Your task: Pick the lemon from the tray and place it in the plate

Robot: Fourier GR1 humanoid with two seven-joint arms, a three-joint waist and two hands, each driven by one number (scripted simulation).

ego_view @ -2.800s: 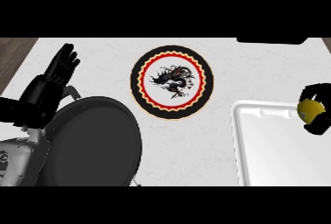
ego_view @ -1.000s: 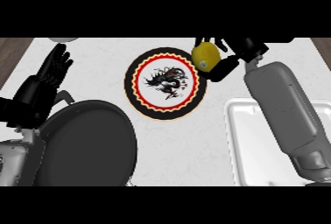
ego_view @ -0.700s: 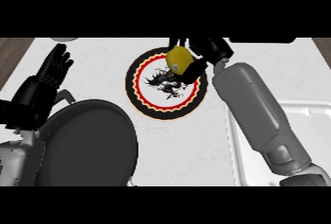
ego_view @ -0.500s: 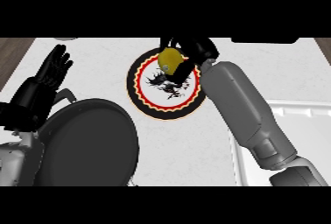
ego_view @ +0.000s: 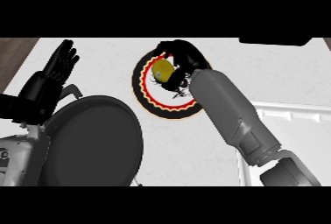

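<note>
Over the middle of the plate (ego_view: 138, 85), the right hand (ego_view: 186, 54) is curled round the lemon (ego_view: 161, 70), its black fingers arching over the fruit's far side while the thumb shows at its near side. The lemon's yellow face shows on the hand's left. The lemon sits within the plate's red and yellow ring, above the dark figure painted at the centre; whether it touches the plate's surface or hangs just above it cannot be told. The grey right forearm (ego_view: 236, 116) runs from the lower right up across the plate's right rim, covering that part of it. The white tray (ego_view: 287, 114) lies at the right edge of the pale counter (ego_view: 103, 57), well apart from the lemon, with the forearm crossing its far left corner. At the left of the view, the left hand (ego_view: 50, 78) rests open with its fingers straight and pointing up, holding nothing, apart from the plate. Below it a large dark round disc (ego_view: 97, 140) fills the lower left.
</note>
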